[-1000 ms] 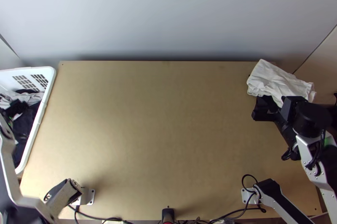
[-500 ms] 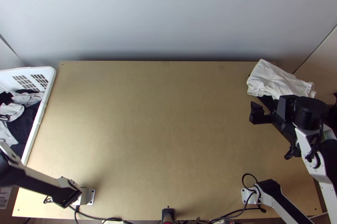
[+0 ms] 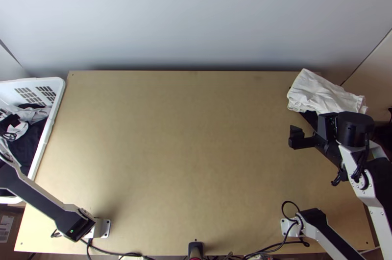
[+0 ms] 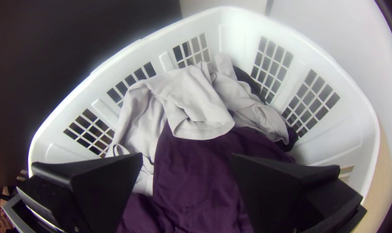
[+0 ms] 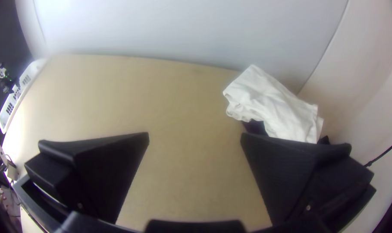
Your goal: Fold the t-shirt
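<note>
Rumpled pale-grey cloth t-shirt (image 4: pixel 191 97): probably light, limp; pinch sleeve hem (image 4: pixel 200 133).
Black left gripper (image 4: pixel 186 154): spread wide, empty.
Black right gripper (image 5: pixel 195 134): spread wide, empty.

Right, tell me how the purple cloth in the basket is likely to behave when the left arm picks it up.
The purple cloth would probably hang floppy from a pinch, as it already sags into soft creases. It may also drag the pale grey garment along, since a part of that lies over its edge. Looking like thin fabric, it is likely light and unlikely to break.
</note>
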